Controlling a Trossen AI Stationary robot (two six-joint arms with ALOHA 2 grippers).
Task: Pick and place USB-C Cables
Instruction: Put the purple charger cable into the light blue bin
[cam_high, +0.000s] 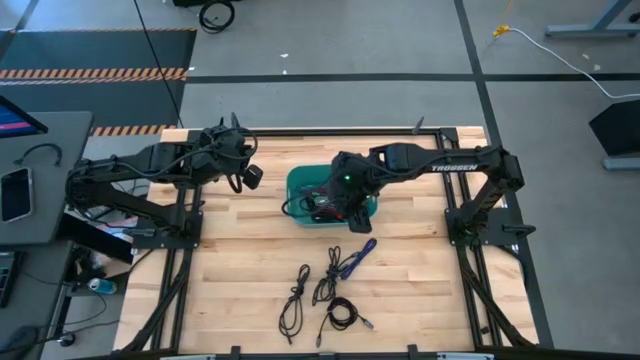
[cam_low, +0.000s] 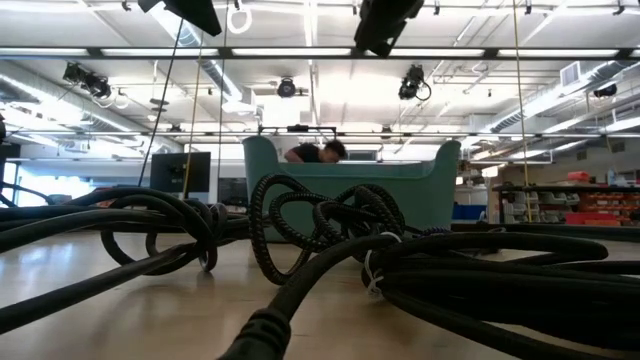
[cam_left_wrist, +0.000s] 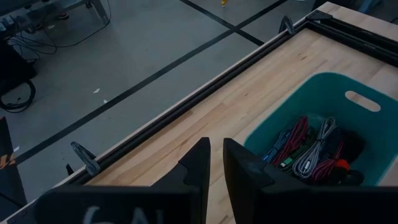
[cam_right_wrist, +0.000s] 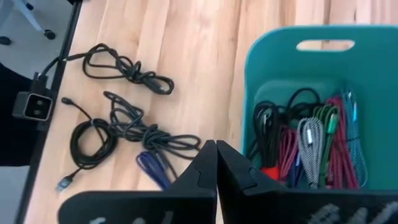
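I have the right gripper (cam_right_wrist: 216, 155) over the front edge of the teal bin (cam_high: 300, 182), jaws pressed together and holding nothing. The left gripper (cam_left_wrist: 216, 163) waits near the tabletop's (cam_high: 420, 300) back left, beside the bin; its jaws stand slightly apart, with nothing between them.

The bin already holds a heap of cables (cam_right_wrist: 311, 146): black, red, green, grey braided. Four more lie loose on the tabletop in front of it: a blue cable (cam_high: 358, 257) nearest the bin, then three black ones (cam_high: 318, 296), one a round coil.

The right arm is clearly nearer. I judge the blue cable the closest target. It lies just beyond the bin's front wall from the right jaws, its long axis slanting away from the bin.
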